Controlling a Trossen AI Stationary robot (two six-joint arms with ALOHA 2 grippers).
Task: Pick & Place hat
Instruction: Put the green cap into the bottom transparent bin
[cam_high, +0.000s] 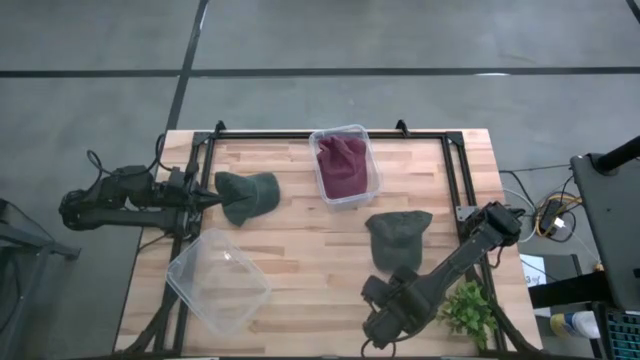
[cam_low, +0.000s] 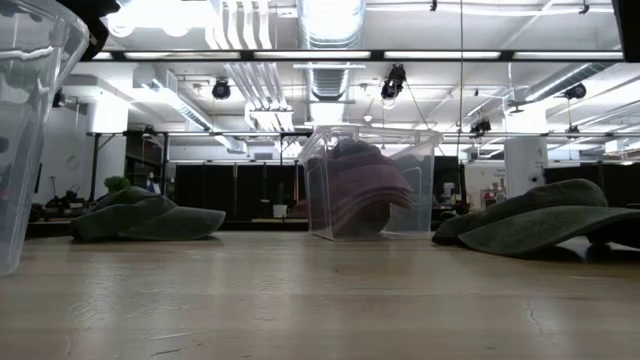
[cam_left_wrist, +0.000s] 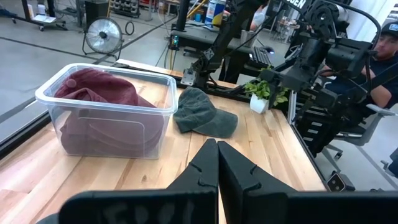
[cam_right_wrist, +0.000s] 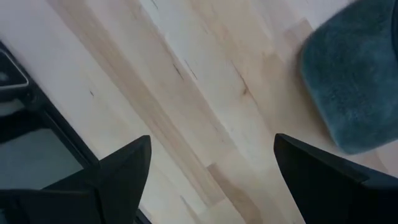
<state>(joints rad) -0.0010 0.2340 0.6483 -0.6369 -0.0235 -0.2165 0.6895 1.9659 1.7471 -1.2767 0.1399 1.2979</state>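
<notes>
I count three hats and two clear bins: a maroon hat (cam_high: 342, 163) in the far bin (cam_high: 364, 137), a soft green hat (cam_high: 248, 195) beside my shut, empty left gripper (cam_high: 210, 199), another green hat (cam_high: 398, 236) near my wide-open, empty right gripper (cam_high: 378, 322), plus one empty bin (cam_high: 217, 281).

The table (cam_high: 300, 245) is pale blond wood laid in long strips with darker grain lines, framed by black rails. At upper centre of the high view a clear plastic bin (cam_high: 345, 166) shows a maroon hat (cam_high: 343, 163) inside. Two dark green hats lie on the wood: left hat (cam_high: 247, 195) and right hat (cam_high: 397, 236). Lower left, the empty bin (cam_high: 218, 280) is colourless. Lower right, a plant (cam_high: 468, 310) is bright green. Both arms are black.
</notes>
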